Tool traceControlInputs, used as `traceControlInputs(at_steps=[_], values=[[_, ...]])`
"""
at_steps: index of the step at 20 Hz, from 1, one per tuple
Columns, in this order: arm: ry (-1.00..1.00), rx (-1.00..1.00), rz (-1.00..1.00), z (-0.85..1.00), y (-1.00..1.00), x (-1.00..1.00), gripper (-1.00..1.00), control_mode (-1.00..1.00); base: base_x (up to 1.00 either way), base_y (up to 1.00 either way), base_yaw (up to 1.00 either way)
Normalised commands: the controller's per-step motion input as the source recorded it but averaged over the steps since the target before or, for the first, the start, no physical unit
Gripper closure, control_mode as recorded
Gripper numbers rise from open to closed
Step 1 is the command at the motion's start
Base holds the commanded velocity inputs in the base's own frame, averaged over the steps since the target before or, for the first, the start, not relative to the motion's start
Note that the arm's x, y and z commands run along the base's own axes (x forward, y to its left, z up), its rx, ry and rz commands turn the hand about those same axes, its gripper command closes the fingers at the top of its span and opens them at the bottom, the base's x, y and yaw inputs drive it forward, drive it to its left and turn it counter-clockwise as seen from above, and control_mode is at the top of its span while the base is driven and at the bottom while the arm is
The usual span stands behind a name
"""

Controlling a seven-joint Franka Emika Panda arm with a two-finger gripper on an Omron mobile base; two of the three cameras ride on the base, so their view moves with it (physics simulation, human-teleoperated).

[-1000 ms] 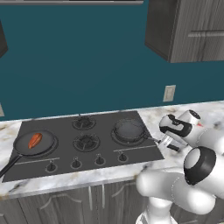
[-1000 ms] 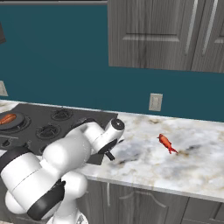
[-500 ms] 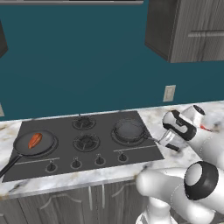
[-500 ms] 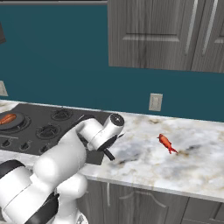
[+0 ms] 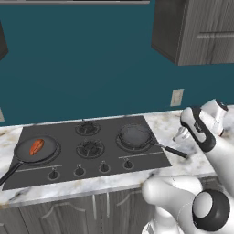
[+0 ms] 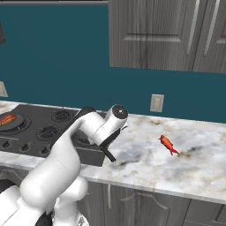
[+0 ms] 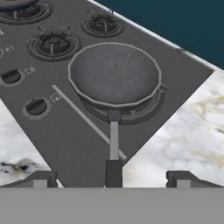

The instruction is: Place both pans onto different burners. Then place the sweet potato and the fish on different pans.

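One black pan (image 7: 114, 74) sits on the right burner, its long handle (image 7: 113, 144) running back toward me between my fingertips. My gripper (image 7: 111, 180) is open, with its tips apart on either side of the handle's end and not touching it. In the left base view my hand (image 5: 197, 129) hovers over the counter just right of this pan (image 5: 135, 135). The other pan (image 5: 37, 148) rests on the far-left burner with the sweet potato (image 5: 36, 146) in it. The fish (image 6: 167, 144) lies on the marble counter to the right of my arm.
Two bare burners (image 5: 90, 148) (image 5: 87, 129) lie between the pans, with a row of knobs (image 5: 79, 171) along the cooktop's front. A wall outlet (image 6: 156, 103) is behind the counter. Dark cabinets (image 6: 167, 35) hang overhead. Marble counter (image 6: 198, 154) stretches right of the fish.
My gripper has opened and let go of the right pan's handle. The hand has drawn back a little up and to the right; the pan stays on its burner.
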Motion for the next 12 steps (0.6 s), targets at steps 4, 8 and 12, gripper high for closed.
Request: traceControlInputs(at_steps=[4, 8, 12], values=[[-0.06, -0.04, -0.08, 0.43, -0.22, -0.27, -1.0, -1.0, 0.0, 0.0, 0.0], [-0.01, -0.08, -0.18, 0.22, -0.19, -0.25, -1.0, -1.0, 0.0, 0.0, 0.0], [0.05, -0.03, -0.18, 0.2, -0.32, -0.19, -1.0, -1.0, 0.0, 0.0, 0.0]])
